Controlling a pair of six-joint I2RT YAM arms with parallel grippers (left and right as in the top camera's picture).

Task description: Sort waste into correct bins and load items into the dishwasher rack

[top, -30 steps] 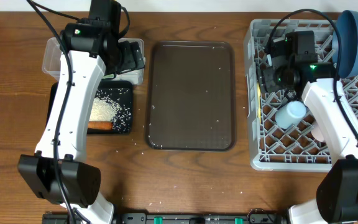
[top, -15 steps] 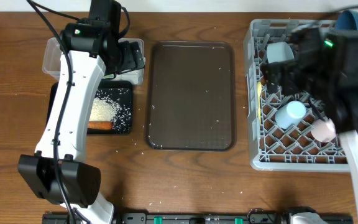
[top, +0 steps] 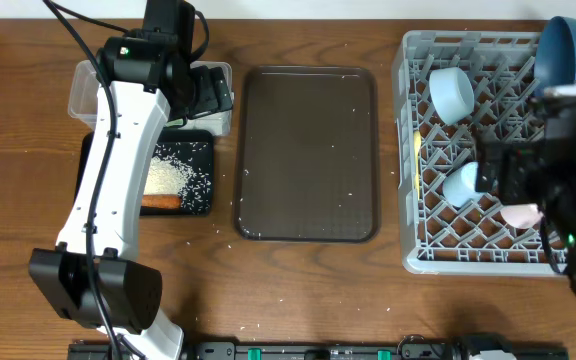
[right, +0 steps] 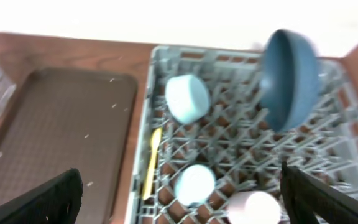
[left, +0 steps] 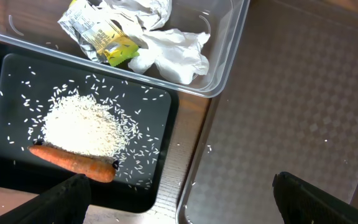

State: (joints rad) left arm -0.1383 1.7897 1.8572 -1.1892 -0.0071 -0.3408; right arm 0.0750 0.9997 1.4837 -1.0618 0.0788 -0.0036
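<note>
Right wrist view: five items are being carried in the rack (right: 157, 57) at the counter's (right: 42, 50) right edge: one dark blue bowl (right: 289, 78), one smaller bowl (right: 188, 98), one pink cup (right: 257, 208), one light blue cup (right: 194, 182), one spoon (right: 150, 163). Left pincer (left: 182, 202) and right pincer (right: 182, 202) are being held wide open, empty.

Open passage over the central serving tray (top: 308, 150); at two o'clock a dark blue bowl (top: 568, 55) stands upright in the dishwasher rack (top: 405, 230).

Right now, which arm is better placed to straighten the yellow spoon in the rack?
Right. The right gripper hangs open over the rack, spoon off to its left. The left gripper, also open, sits over the tub and black tray, across the brown tray.
</note>
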